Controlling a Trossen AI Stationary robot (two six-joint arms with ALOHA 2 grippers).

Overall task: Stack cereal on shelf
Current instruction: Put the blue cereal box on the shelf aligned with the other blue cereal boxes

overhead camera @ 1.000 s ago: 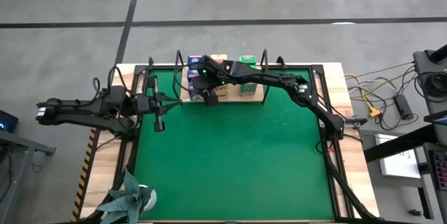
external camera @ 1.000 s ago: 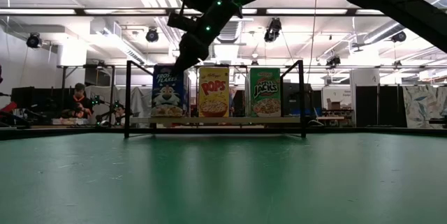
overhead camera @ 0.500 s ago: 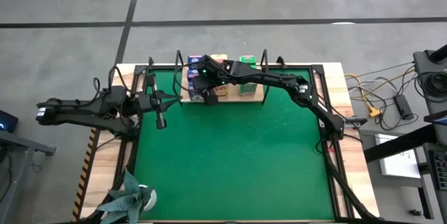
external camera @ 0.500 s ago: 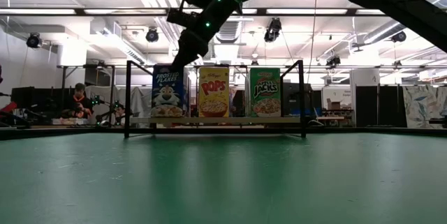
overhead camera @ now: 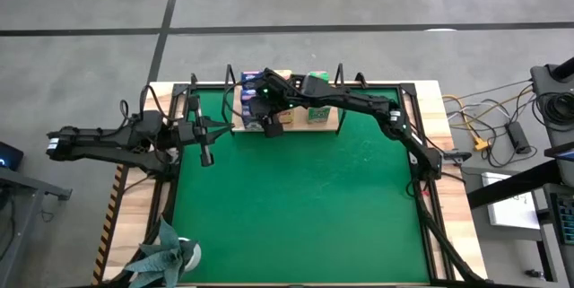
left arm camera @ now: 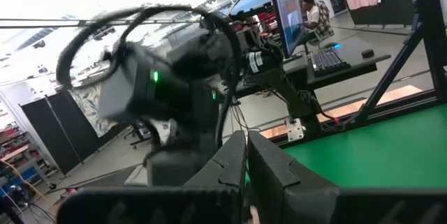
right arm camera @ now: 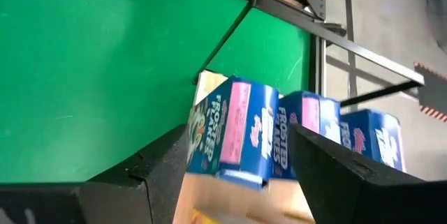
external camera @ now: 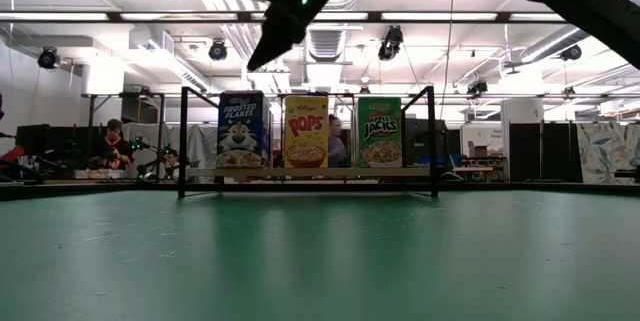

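The wooden shelf [overhead camera: 330, 121] with black wire uprights sits at the mat's far edge. In the low view, a blue box [external camera: 242, 131], a yellow box [external camera: 306, 131] and a green box [external camera: 379, 131] stand upright on its board [external camera: 320, 172]. The right wrist view shows three blue boxes [right arm camera: 234, 130] standing one behind another on the board. My right gripper [external camera: 268, 51] [right arm camera: 237, 132] is open and hangs above the blue row, touching nothing. My left gripper [overhead camera: 205, 149] [left arm camera: 246, 155] is shut and waits over the mat's left edge. Boxes farther back in the yellow and green rows are hidden.
Open green mat [overhead camera: 296, 207] spreads on the near side of the shelf. A plant [overhead camera: 166, 257] stands at the near left corner. Cables [overhead camera: 484, 131] lie off the table's right side. People [external camera: 112, 141] show in the room behind.
My right gripper has risen from just above the front blue box's top to well above it. The boxes have stayed in place.
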